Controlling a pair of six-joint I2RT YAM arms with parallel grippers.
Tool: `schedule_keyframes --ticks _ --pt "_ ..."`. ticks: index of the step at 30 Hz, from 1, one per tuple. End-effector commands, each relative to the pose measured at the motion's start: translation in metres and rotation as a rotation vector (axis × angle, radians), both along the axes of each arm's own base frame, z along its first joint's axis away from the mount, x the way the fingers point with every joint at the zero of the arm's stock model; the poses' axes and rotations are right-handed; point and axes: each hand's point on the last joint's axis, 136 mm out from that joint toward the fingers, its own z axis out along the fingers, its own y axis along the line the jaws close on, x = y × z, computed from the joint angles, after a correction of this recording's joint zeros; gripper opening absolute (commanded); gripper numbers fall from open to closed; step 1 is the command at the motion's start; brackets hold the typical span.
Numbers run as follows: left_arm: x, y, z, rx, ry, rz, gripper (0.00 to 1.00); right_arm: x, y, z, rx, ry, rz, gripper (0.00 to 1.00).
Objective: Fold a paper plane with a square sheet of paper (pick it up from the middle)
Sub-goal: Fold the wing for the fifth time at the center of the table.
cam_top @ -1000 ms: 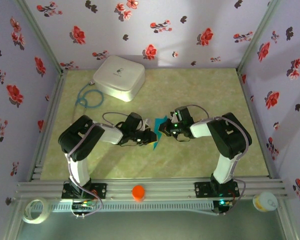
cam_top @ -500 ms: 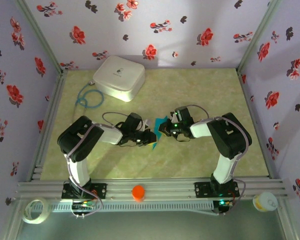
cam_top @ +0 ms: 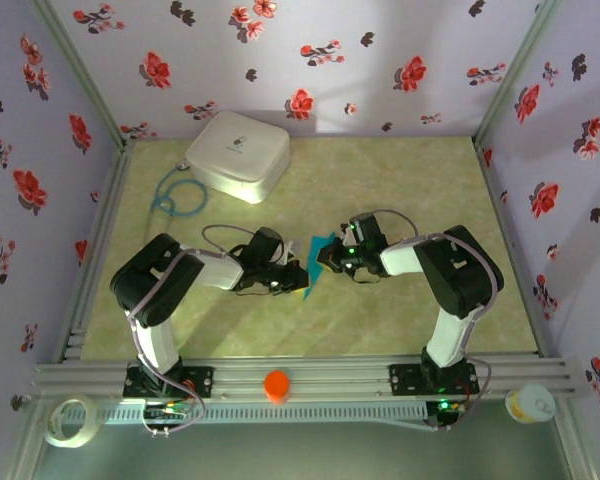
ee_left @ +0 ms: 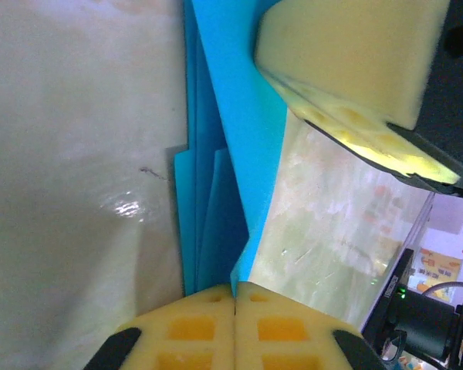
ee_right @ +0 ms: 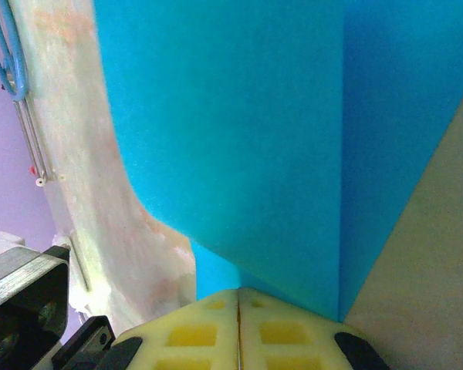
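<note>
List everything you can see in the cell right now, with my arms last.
paper: one, turquoise-blue, partly folded, mid-table between the two grippers
white rounded box: one, white, far left of the table
stethoscope: one, blue, looped on the table beside the box
round cap-like object: one, orange, on the front rail between the arm bases
tape roll: one, whitish, outside the rail at near left
small tub: one, pale, outside the rail at near right
table: one, pale green marbled
walls: lilac with red and black flowers, on three sides
left gripper: one, yellow pads, closed on the paper
right gripper: one, yellow pads, closed on the paper
</note>
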Motion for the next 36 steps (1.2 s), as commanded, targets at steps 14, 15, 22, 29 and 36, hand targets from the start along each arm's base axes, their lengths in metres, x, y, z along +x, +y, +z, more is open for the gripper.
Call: schedule_keyframes --ticks 14,15,22,29,36 --pt "-0.033 0.034 -0.027 0.142 0.099 0.000 0.18 -0.008 -0.016 -0.028 -0.101 0.061 -0.017 0.10" --pt "-0.034 0.035 -0.027 0.148 0.098 -0.005 0.19 -0.008 -0.016 -0.028 -0.102 0.062 -0.019 0.10" --pt "-0.037 0.035 -0.030 0.147 0.109 -0.020 0.15 -0.008 -0.016 -0.028 -0.101 0.063 -0.018 0.10" --pt "-0.039 0.036 -0.033 0.152 0.121 -0.020 0.05 -0.008 -0.016 -0.028 -0.102 0.062 -0.019 0.10" --pt "-0.042 0.038 -0.034 0.154 0.126 -0.018 0.04 -0.008 -0.017 -0.028 -0.105 0.061 -0.019 0.10"
